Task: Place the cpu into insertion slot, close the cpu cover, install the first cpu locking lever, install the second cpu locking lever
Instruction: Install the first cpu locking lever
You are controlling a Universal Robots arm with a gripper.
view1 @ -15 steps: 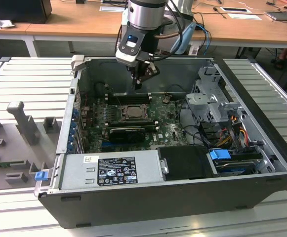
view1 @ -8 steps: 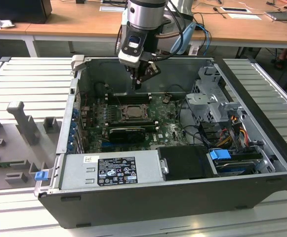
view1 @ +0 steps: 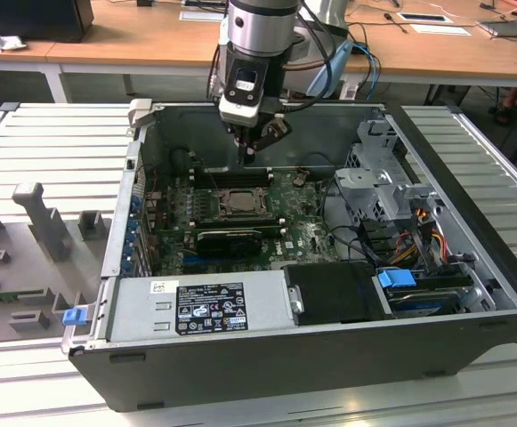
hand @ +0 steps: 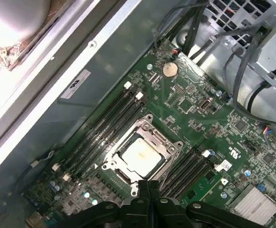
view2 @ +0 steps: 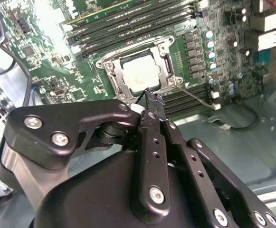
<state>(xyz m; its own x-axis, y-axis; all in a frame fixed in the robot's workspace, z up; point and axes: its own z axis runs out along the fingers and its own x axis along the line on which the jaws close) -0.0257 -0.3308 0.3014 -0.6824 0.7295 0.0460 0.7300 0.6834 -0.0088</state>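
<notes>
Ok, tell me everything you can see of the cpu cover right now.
The cpu cover is a thin silver metal frame with a square central opening. It lies flat, closed over the cpu, whose pale face shows through the opening. It sits on the green motherboard, with memory slots running along two of its sides. The gripper, fingers shut, has its tip in the air above the frame.

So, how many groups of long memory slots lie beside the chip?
2, in the first wrist view. One group lies along one side of the chip, the other group along the opposite side; the jaws may hide its end.
</notes>
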